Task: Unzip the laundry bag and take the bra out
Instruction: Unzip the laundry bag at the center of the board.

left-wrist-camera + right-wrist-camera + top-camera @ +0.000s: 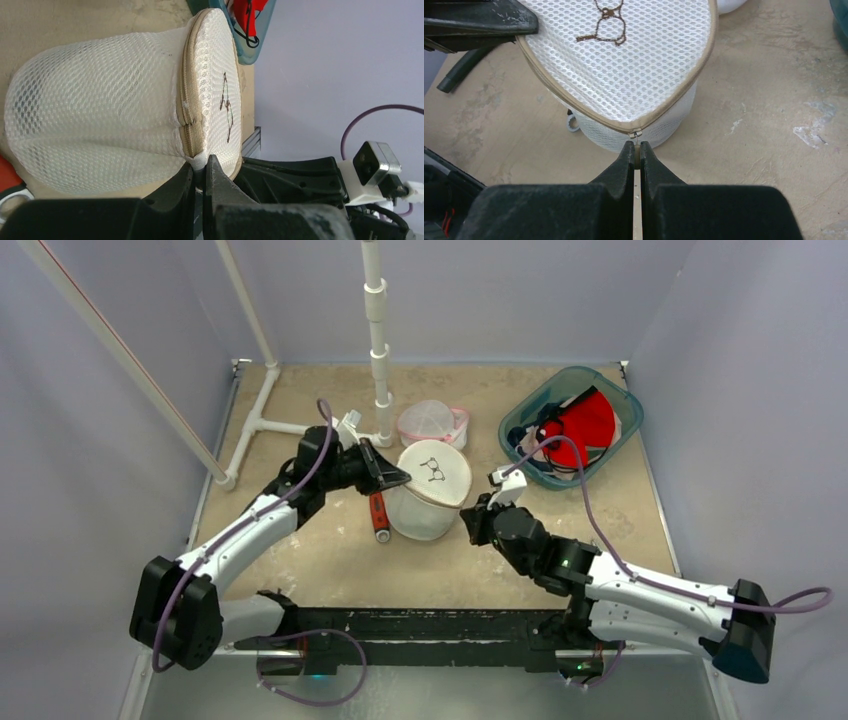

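Observation:
The white mesh laundry bag (430, 490) stands in the middle of the table, a round pod with a tan zipper round its lid (624, 60). My left gripper (201, 167) is shut on a white fabric tab (199, 161) at the lid's left rim, beside the zipper (189, 90). On the bag's near side my right gripper (634, 146) is shut on the zipper pull (636, 135). In the top view the left gripper (397, 478) and the right gripper (470, 512) sit on opposite sides of the bag. The bra inside is hidden by the mesh.
A red-handled tool (379, 517) lies left of the bag. Behind it sits a second mesh pod with pink trim (432, 422), beside a white pipe stand (378, 350). A teal bin (527, 420) of red and white clothes is at the back right.

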Robot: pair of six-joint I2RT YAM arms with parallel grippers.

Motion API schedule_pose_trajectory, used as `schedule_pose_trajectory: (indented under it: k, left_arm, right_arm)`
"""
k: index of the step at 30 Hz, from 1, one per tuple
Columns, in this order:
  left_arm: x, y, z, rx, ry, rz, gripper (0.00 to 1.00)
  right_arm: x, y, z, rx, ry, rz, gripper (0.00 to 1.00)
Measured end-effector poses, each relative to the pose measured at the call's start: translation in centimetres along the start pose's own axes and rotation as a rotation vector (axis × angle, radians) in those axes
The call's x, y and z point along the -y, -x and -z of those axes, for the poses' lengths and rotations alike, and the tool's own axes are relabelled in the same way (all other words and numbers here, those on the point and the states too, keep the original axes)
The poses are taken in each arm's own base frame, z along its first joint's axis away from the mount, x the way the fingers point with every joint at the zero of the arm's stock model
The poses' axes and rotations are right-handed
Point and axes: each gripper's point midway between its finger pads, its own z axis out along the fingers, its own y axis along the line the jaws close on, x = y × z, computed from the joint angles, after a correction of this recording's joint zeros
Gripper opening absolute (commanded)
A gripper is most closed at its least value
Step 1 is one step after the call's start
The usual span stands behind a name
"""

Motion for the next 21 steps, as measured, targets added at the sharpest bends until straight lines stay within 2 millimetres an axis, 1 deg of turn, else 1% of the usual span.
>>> schedule_pose_trajectory:
  k: [3, 8, 12, 15, 16, 17, 18, 20, 21]
  left_arm:
    - [0.6, 0.7, 0.5, -0.019, -0.009, -0.057, 0.00]
    - [1.7, 0.6, 0.3, -0.080, -0.060, -0.114, 0.00]
    - [3.6, 0.9, 0.1, -0.115, -0.133, -0.159, 0.00]
    - [5.6, 1.5, 0.1, -0.130, -0.206, -0.228, 0.00]
    - [6.2, 1.7, 0.0, -0.133, -0.233, -0.257, 0.06]
    - [6.5, 1.8, -0.1, -0.135, -0.248, -0.272, 0.15]
    - [6.6, 2.0, -0.4, -0.135, -0.263, -0.289, 0.22]
    - [6.0, 2.1, -1.1, -0.134, -0.273, -0.299, 0.46]
    - [5.3, 2.1, -1.4, -0.130, -0.267, -0.295, 0.56]
  right_arm:
    - [0.2, 0.6, 0.3, 0.022, -0.007, -0.024, 0.00]
    - [0.5, 1.8, 1.2, 0.062, -0.007, -0.044, 0.00]
    - [0.5, 2.8, 2.0, 0.092, 0.006, -0.055, 0.00]
    - [0.3, 3.9, 2.8, 0.125, 0.035, -0.056, 0.00]
    - [0.2, 4.4, 3.0, 0.140, 0.045, -0.056, 0.00]
    - [0.0, 4.7, 3.2, 0.152, 0.057, -0.056, 0.00]
    - [-0.2, 5.0, 3.4, 0.160, 0.069, -0.055, 0.00]
    - [-0.6, 5.2, 3.4, 0.167, 0.091, -0.049, 0.00]
    - [-0.8, 5.3, 3.4, 0.167, 0.099, -0.047, 0.00]
